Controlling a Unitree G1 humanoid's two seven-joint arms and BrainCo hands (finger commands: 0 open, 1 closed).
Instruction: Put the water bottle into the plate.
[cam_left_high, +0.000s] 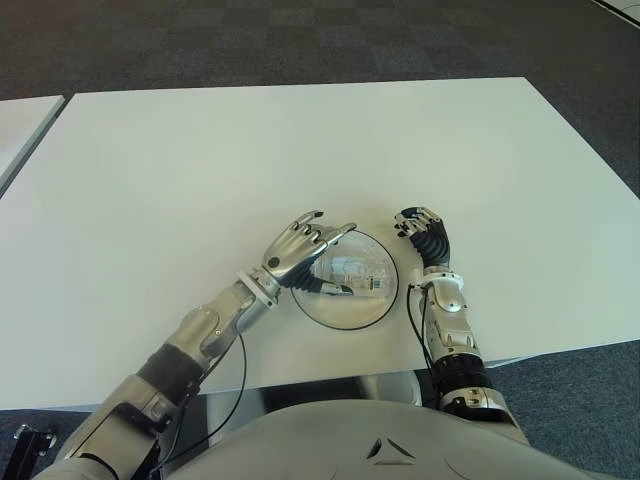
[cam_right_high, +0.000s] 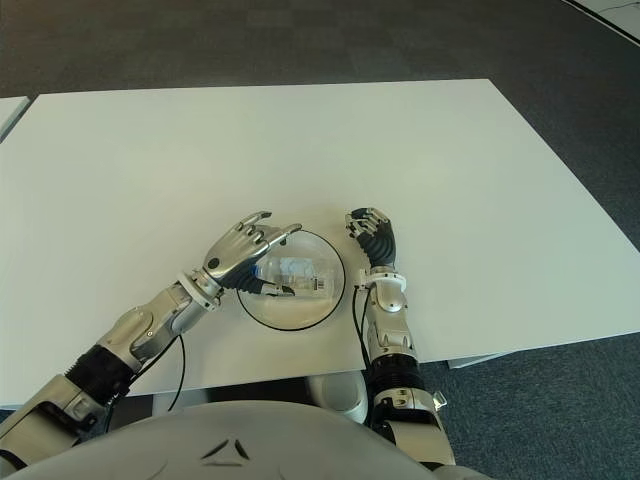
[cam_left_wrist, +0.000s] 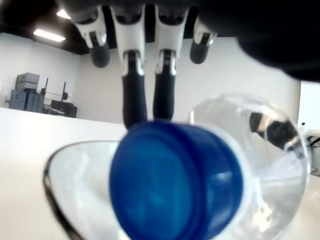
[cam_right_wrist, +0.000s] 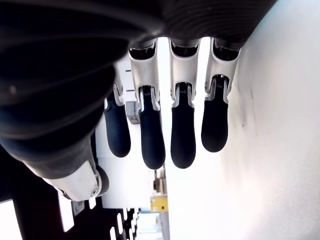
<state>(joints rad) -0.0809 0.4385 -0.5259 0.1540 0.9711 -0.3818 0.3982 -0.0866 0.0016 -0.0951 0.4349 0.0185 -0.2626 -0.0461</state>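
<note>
Water bottle (cam_left_high: 350, 274) lying on side inside plate (cam_left_high: 372, 310), near table (cam_left_high: 300, 150) edge, blue cap toward left. Left hand (cam_left_high: 303, 250) arched over bottle, fingers (cam_left_wrist: 134, 97) spread and extended, not clamped; looks like letting go after set-down. Bottle clear, small. Plate clear glass, dark rim. Right hand (cam_left_high: 423, 233) just right of plate, idle, 4 fingers (cam_right_wrist: 182, 132) side by side, gently curled, holding nothing.

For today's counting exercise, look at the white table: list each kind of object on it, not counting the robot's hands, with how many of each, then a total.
Water bottle (clear, blue cap, lying in the plate): 1
Plate (clear glass, dark rim): 1
Total: 2
</note>
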